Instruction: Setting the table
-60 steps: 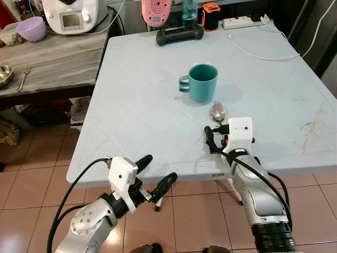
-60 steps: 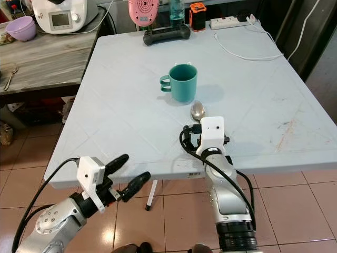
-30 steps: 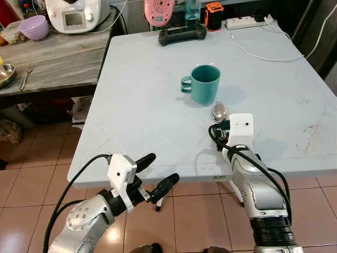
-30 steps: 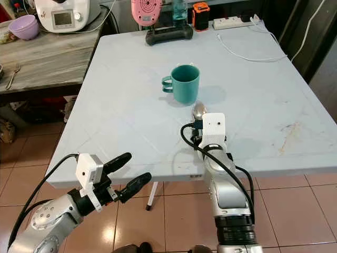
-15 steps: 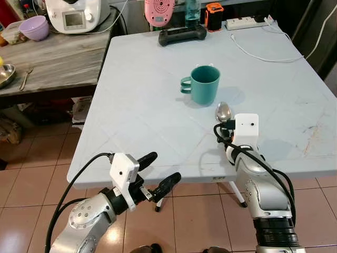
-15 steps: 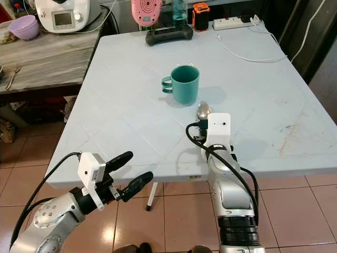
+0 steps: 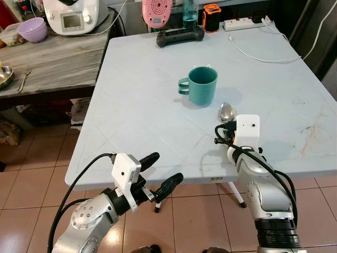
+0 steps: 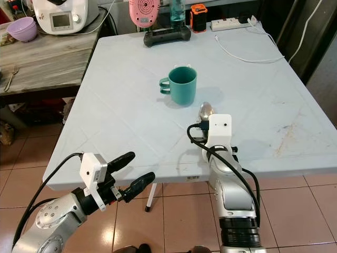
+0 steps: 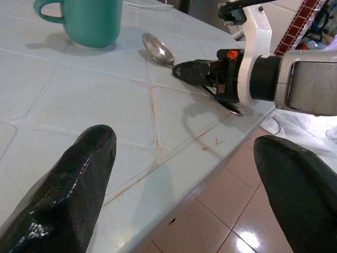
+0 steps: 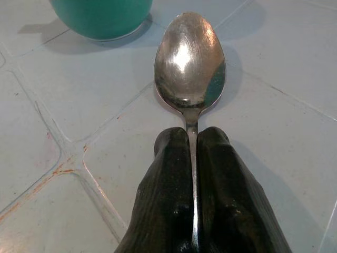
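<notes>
The left gripper (image 7: 160, 173) is held just above the near edge of the table (image 7: 142, 116) with its fingers spread wide and nothing between them. Farther right, the green mug (image 7: 201, 85) stands on the table, and just beside it the right gripper (image 10: 192, 142) pinches the handle of the spoon (image 10: 189, 62), whose bowl lies near the mug's base.

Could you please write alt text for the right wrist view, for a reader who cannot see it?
The right gripper is shut on the handle of a metal spoon, whose bowl points ahead over the pale tiled table. The base of a teal mug stands just beyond it.
</notes>
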